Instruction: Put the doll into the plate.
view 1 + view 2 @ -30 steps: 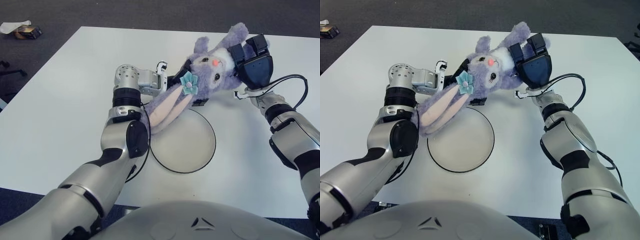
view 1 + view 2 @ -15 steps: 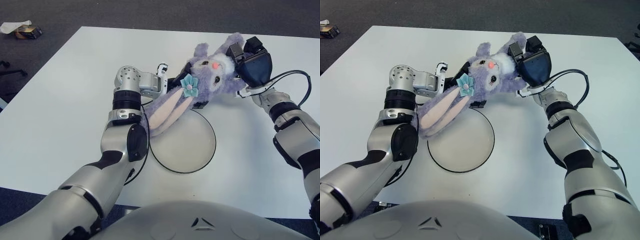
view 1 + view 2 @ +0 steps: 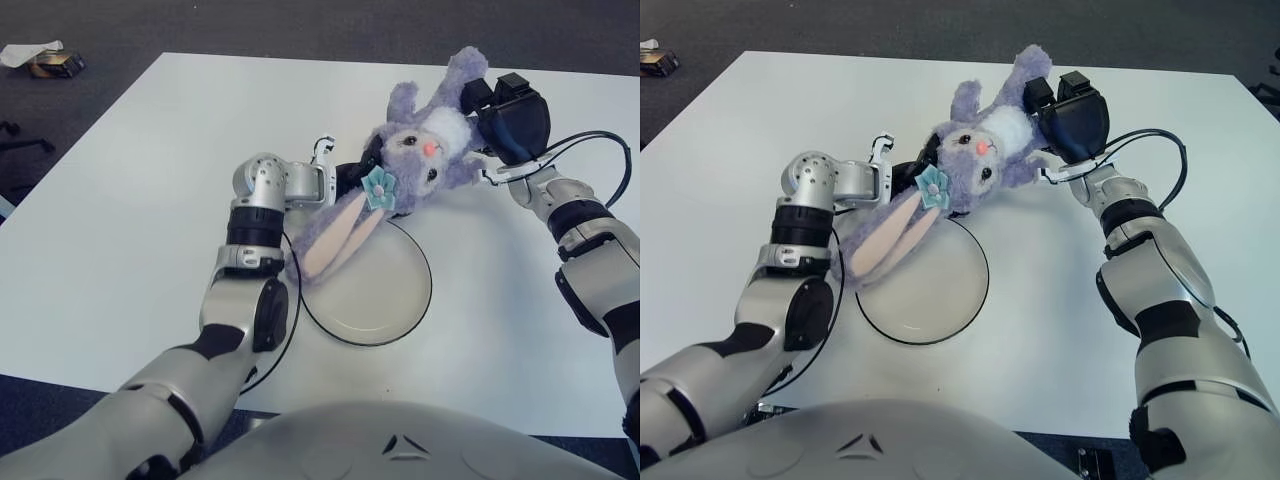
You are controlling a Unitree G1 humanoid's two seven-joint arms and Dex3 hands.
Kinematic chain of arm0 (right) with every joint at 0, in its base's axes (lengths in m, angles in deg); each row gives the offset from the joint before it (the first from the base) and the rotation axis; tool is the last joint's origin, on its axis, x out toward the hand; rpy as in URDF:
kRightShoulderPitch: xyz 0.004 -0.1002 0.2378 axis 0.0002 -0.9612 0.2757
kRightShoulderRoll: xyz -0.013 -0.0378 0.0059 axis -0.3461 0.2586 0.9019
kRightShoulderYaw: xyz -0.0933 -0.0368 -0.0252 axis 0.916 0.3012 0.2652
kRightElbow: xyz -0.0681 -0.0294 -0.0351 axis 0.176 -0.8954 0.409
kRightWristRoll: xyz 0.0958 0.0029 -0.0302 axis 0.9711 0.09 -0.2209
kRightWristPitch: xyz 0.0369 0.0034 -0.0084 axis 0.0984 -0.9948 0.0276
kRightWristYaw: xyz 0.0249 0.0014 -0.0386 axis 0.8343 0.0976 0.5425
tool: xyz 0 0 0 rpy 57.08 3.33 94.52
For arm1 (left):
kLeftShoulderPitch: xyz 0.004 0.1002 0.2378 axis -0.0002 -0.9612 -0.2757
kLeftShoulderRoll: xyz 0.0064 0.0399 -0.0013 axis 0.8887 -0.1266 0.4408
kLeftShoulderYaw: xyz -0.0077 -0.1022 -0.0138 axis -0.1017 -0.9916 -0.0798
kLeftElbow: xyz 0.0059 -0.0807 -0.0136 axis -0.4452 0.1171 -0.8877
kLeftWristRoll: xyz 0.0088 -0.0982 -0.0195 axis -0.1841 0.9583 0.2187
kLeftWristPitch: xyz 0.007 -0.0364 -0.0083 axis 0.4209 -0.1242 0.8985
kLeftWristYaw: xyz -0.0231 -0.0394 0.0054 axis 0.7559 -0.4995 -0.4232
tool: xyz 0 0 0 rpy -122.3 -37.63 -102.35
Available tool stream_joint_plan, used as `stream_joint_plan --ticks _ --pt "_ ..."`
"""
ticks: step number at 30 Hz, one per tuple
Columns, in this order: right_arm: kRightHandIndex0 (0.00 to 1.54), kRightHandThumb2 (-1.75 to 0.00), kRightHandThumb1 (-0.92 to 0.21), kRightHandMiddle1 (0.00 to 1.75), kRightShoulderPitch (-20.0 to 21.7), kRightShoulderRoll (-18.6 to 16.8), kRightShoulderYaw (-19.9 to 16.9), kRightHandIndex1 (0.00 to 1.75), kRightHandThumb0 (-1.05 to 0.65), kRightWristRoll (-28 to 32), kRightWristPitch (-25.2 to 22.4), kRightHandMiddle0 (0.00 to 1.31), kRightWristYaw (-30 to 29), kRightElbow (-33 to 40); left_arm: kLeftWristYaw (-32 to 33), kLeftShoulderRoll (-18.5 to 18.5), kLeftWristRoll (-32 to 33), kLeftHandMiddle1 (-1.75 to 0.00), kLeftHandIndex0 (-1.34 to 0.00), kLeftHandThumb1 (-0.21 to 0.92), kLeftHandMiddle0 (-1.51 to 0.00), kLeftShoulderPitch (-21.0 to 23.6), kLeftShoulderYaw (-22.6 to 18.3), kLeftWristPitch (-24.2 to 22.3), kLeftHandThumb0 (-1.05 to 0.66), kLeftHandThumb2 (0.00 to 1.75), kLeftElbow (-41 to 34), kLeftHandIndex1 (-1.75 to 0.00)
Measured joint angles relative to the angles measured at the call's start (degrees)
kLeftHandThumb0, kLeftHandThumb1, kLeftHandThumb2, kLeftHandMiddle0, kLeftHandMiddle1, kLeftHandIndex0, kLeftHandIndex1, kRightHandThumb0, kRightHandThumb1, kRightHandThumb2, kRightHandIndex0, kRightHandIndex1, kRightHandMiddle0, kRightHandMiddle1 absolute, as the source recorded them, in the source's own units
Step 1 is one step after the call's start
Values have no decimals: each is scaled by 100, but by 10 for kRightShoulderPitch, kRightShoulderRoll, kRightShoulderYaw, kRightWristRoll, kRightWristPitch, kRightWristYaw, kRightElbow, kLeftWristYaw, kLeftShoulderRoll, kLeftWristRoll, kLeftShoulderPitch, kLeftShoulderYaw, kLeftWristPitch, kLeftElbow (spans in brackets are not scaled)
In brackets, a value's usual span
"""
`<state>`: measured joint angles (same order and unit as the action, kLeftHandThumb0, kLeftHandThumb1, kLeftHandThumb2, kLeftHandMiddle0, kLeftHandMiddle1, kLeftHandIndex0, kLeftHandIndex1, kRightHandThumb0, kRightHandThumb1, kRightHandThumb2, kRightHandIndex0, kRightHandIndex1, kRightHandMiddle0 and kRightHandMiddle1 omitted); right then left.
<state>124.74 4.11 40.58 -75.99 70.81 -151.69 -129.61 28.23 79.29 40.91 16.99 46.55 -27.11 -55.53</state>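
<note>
White table (image 3: 730, 150): a purple plush rabbit doll (image 3: 975, 165), with a teal flower at the base of its long pink-lined ears, is held above the surface between two hands. The right hand (image 3: 1070, 120) is closed on its body, the left hand (image 3: 908, 178) at its head. A round plate (image 3: 960, 305), dark-rimmed, is overlapped at its upper left edge by the ears.
</note>
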Motion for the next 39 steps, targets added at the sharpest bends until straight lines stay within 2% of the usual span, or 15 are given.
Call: stream_joint_plan --ticks 1,3,7,15,22,24,27,33,39 --pt "115 -140 -24 174 0 1 -3 174 -32 2 -1 60 6 4 -5 2 -10 -175 -32 72 -72 -9 17 18 -38 80 -15 -175" --pt "123 -134 -29 174 0 2 -9 174 -39 6 -3 59 24 12 -19 9 -35 -175 -27 80 -59 -28 49 59 -37 69 -44 -175" --pt "130 -129 -34 175 -3 4 -22 175 -46 21 -9 59 64 29 -39 25 -82 -174 -22 89 -43 -59 96 131 -36 56 -82 -175" --pt "132 -127 -36 175 -13 4 -42 175 -47 41 -12 58 122 56 -43 40 -191 -159 -19 92 -32 -97 160 300 -35 52 -108 -175" --pt "132 -126 -37 175 -14 4 -55 175 -47 47 -14 58 148 71 -32 50 -283 -135 -18 92 -24 -116 196 426 -35 53 -105 -175" --pt "132 -125 -37 175 -15 4 -60 175 -47 50 -14 57 156 76 -27 53 -307 -127 -7 92 -20 -118 203 464 -50 61 -101 -144" --pt "132 -125 -37 175 -16 4 -68 175 -47 54 -15 57 167 81 -19 54 -337 -121 -2 92 -18 -122 208 515 -59 65 -93 -124" --pt "132 -125 -38 175 -20 4 -84 175 -47 65 -23 57 184 94 6 56 -398 -114 0 92 -18 -131 212 618 -68 72 -76 -100" --pt "132 -125 -38 175 -32 8 -94 175 -47 67 -41 57 203 101 43 58 -447 -108 0 92 -13 -132 210 719 -74 74 -58 -87"
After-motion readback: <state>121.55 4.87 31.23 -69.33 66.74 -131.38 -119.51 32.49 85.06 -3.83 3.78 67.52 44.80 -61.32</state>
